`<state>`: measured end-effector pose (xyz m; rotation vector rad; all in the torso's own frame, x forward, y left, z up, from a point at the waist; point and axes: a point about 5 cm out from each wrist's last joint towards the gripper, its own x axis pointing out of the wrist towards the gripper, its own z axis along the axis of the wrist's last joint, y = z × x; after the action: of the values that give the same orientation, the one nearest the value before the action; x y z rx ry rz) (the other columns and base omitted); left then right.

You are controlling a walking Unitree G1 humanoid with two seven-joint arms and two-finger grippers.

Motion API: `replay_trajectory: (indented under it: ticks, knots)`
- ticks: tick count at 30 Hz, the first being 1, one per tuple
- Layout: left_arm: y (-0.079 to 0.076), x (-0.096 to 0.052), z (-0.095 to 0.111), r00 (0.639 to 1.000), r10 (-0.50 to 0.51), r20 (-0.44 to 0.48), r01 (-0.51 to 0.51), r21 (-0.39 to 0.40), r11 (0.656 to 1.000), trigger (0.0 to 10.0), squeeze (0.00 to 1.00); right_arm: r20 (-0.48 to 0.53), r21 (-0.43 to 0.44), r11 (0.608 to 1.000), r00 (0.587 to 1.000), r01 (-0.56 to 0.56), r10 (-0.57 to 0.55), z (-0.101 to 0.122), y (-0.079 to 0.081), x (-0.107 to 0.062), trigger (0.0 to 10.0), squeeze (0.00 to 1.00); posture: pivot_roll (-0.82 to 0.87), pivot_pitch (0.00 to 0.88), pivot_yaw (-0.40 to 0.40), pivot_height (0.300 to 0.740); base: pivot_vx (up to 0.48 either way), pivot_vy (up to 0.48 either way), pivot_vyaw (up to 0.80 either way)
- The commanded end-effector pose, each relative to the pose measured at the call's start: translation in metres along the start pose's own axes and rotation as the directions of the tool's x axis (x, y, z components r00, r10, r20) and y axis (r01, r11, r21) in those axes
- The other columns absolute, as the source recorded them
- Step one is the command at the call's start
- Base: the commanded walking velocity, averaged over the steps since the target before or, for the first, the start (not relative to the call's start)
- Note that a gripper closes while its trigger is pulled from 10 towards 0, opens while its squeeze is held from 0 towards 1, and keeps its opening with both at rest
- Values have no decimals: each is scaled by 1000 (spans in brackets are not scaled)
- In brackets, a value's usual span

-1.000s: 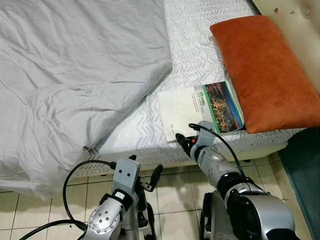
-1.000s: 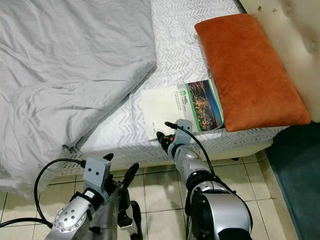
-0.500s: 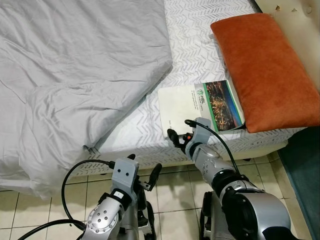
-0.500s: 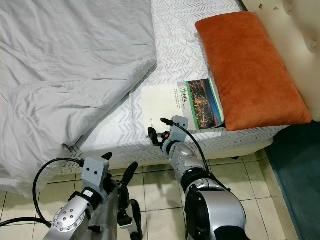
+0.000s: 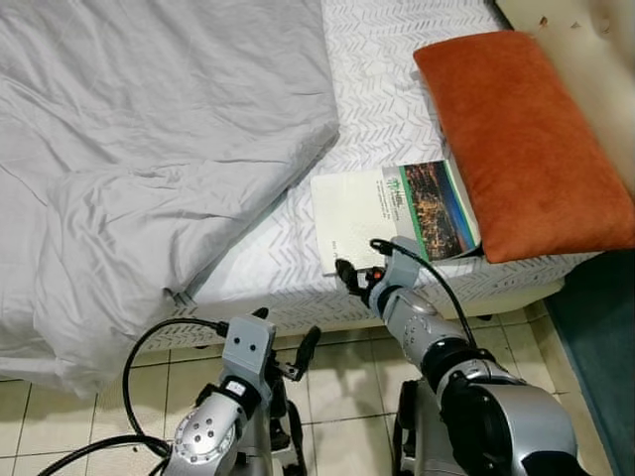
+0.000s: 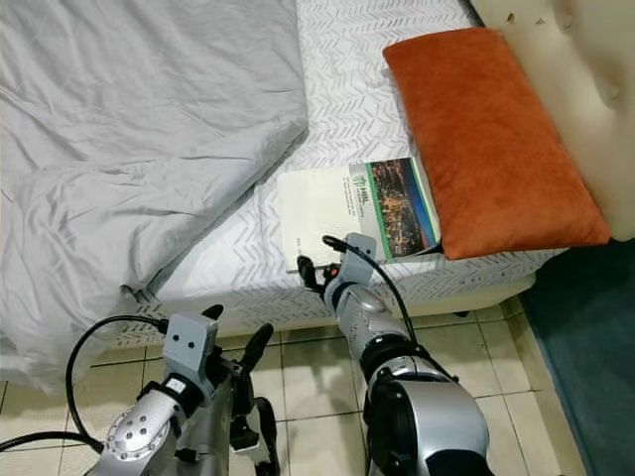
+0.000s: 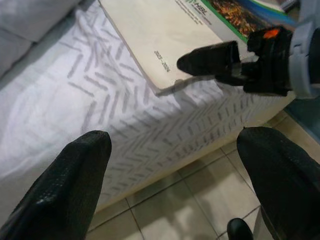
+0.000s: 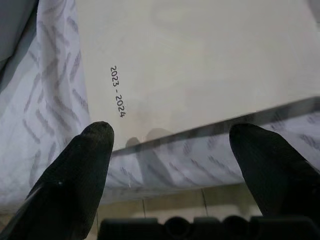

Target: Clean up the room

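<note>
Left eye view: the right pincer (image 5: pixel 349 275) is at the bed's (image 5: pixel 377 89) near edge, its fingers spread, tips just short of the booklet (image 5: pixel 397 213) lying flat on the patterned sheet. Beyond the pincer and to its right, an orange pillow (image 5: pixel 521 144) rests on the booklet's far side. To the pincer's left, a grey duvet (image 5: pixel 149 149) lies rumpled, one corner hanging over the bed's edge toward the tiled floor (image 5: pixel 337 397). The left pincer (image 5: pixel 298 355) hangs low over the tiles, doing no work.

Right eye view: same story. The booklet is flat on the sheet, nothing lifted, the right pincer poised at its near corner.

Left wrist view: the left pincer's own fingers (image 7: pixel 75 185) stand wide apart with nothing between them; ahead of them the right pincer's black tip hovers at the booklet's pale corner.

Right wrist view: the right pincer's fingers (image 8: pixel 75 170) are open and empty, the booklet's edge straight ahead between them, "2023 - 2024" printed on its cover.

My read: the tidy-up is at an early stage. The booklet is not yet gripped, the duvet is not yet straightened, and the grasp looks like the step in hand.
</note>
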<state>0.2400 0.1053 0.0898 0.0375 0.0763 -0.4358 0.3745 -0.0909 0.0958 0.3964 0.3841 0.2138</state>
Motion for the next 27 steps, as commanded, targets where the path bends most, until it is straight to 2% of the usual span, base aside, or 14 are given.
replay_trajectory:
  ticks: [1,3,5,6,7,11,13,15,16,17,18,20,24,27]
  knots:
    - [-2,-2,-7,1000,-11,-22,11,2,1000,10000,0,-4,19,1000,1000,4,-4,-6,1,-1,10000,1000,103,279,6,635,0,0,0]
    - [-4,2,-7,1000,-15,-11,15,2,1000,10000,0,34,-10,1000,999,1,-1,-4,5,-1,10000,1000,84,223,-7,635,0,0,0]
    - [-4,4,-7,1000,-18,-8,18,2,1000,10000,0,40,-22,1000,999,-6,7,-5,8,-1,10000,1000,81,214,-9,635,0,0,0]
    - [-5,6,-9,1000,-22,-9,22,5,1000,10000,0,42,-17,1000,999,-6,6,-8,8,-2,10000,745,66,176,-14,635,0,0,0]
    - [-4,8,-11,999,-31,-7,31,10,999,10000,0,31,-28,999,999,-27,28,-16,10,-5,10000,0,60,153,-15,635,0,0,0]
    - [-2,12,-13,999,-31,-10,32,12,999,10000,0,28,-34,999,999,-31,32,-23,8,-9,10000,0,47,116,-17,635,0,0,0]
    - [1,16,-17,999,-28,-19,29,10,1000,10000,0,7,-33,999,999,-34,34,-36,2,-16,10000,0,19,47,-20,635,0,0,0]
    - [1,18,-19,999,-28,-24,28,8,1000,10000,0,-15,-46,999,999,-29,29,-45,-4,-21,10000,0,14,35,-20,635,0,0,0]
    - [2,23,-24,999,-29,-37,29,-7,1000,10000,0,-61,-71,997,998,-6,1,-64,-20,-35,10000,0,-1,0,-16,635,0,0,0]
    - [4,24,-27,999,-22,-44,21,-15,1000,10000,0,-68,-91,996,998,9,-15,-70,-28,-43,10000,0,-5,0,-15,635,0,0,0]
    - [4,24,-27,999,-22,-44,21,-15,1000,10000,0,-68,-91,996,998,9,-15,-70,-28,-43,10000,0,-5,0,-15,635,0,0,0]
    - [9,26,-33,998,-5,-59,4,-27,1000,10000,0,-70,-140,989,996,48,-58,-77,-47,-59,10000,0,-21,0,-9,635,0,0,0]
    - [13,27,-34,998,5,-63,-7,-29,1000,10000,0,-21,-166,983,997,74,-79,-71,-59,-69,10000,0,-34,0,0,640,0,0,0]
    - [21,34,-28,999,36,-35,-37,-10,999,10000,0,33,-291,952,996,94,-88,-59,-73,-80,10000,0,-53,0,16,652,0,0,-296]
